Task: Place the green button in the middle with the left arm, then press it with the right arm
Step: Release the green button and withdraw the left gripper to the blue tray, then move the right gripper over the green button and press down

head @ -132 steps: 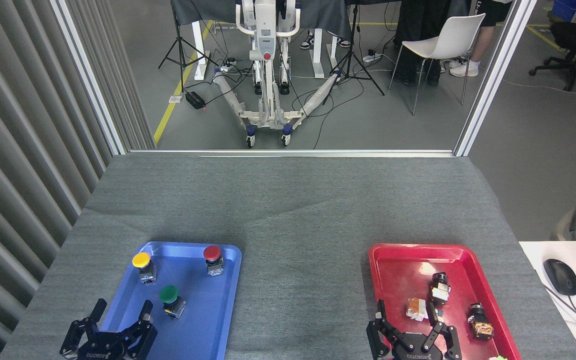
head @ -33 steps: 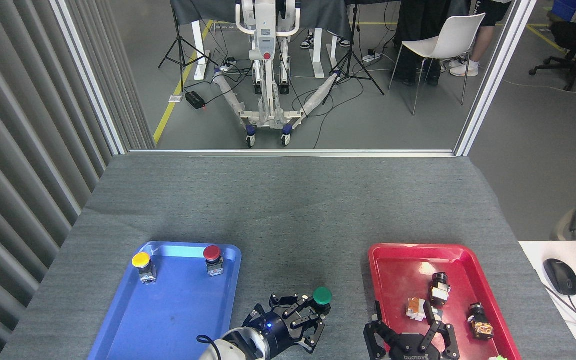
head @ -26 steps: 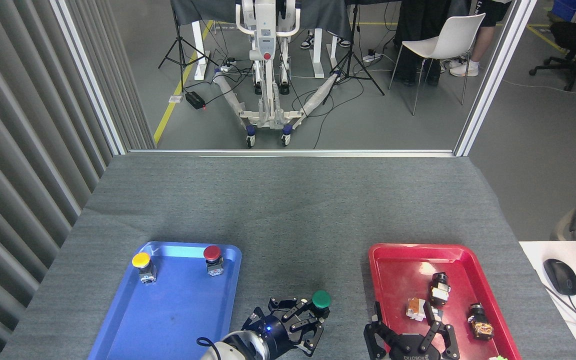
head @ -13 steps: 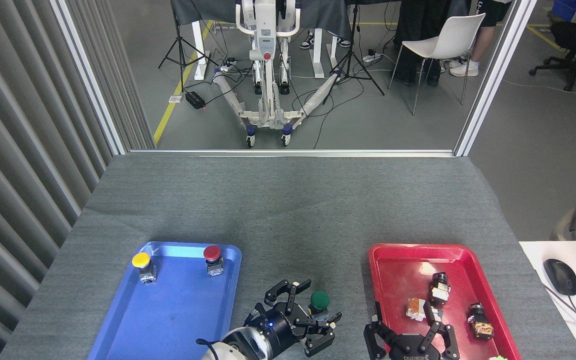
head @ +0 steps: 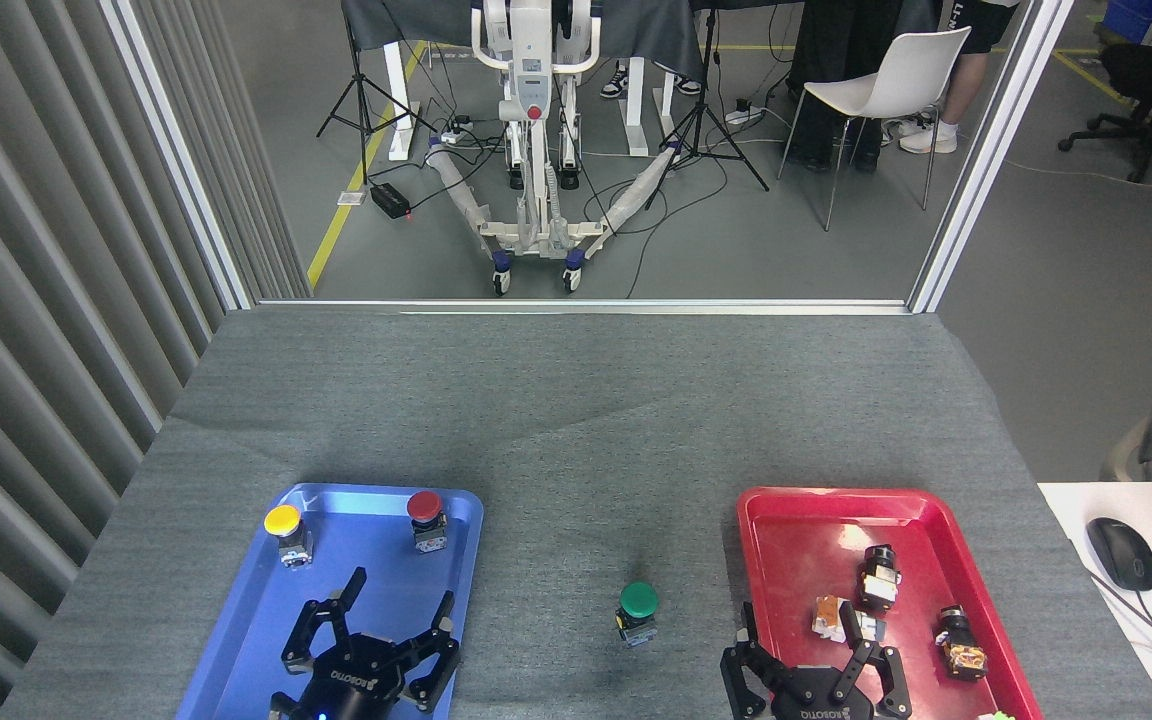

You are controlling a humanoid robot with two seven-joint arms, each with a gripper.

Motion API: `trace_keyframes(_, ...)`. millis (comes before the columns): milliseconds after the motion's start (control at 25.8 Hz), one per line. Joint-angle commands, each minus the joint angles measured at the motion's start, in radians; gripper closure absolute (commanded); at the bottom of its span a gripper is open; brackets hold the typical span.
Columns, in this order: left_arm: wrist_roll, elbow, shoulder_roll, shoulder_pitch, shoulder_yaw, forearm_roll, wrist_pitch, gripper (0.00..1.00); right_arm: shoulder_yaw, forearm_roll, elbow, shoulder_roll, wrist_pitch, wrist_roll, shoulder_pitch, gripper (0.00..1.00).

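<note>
Nearest us, our left gripper (head: 391, 625) is hovering over the blue tray (head: 236, 640), well left of the green button (head: 638, 610), fingers spread apart and gripping nothing. Our right gripper (head: 808, 655) is hanging just right of the green button, at the red tray's (head: 936, 515) near left corner, fingers splayed apart too. The green button is standing upright on the grey cloth (head: 576, 420), apart from both grippers, between the two trays. Further left of the green button, the red button (head: 425, 517) and the yellow button (head: 285, 531) are sitting at the blue tray's far end.
</note>
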Motion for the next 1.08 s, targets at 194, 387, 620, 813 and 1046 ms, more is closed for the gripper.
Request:
trace_keyframes(194,0.004,-0.014,0.01,0.07,0.127,0.065,0.006,0.01,0.038,0.003,0.0,0.005,0.004,0.001,-0.002,0.13)
trace_keyframes(387,0.004,-0.009,0.009,0.078,0.139,0.066,0.006,0.01,0.11,0.003,0.0,0.006,0.007,0.007,-0.003,0.82)
trace_keyframes(620,0.004,-0.013,0.007,0.076,0.139,0.066,0.006,0.01,0.193,0.023,0.018,0.009,0.015,0.015,-0.022,1.0)
trace_keyframes(813,0.004,-0.013,0.009,0.076,0.139,0.066,0.006,0.01,0.205,0.067,0.094,0.058,0.026,0.016,-0.075,1.0)
trace_keyframes(1046,0.004,-0.014,0.007,0.076,0.139,0.066,0.006,0.01,0.203,0.062,0.195,0.077,0.029,0.03,-0.166,1.0)
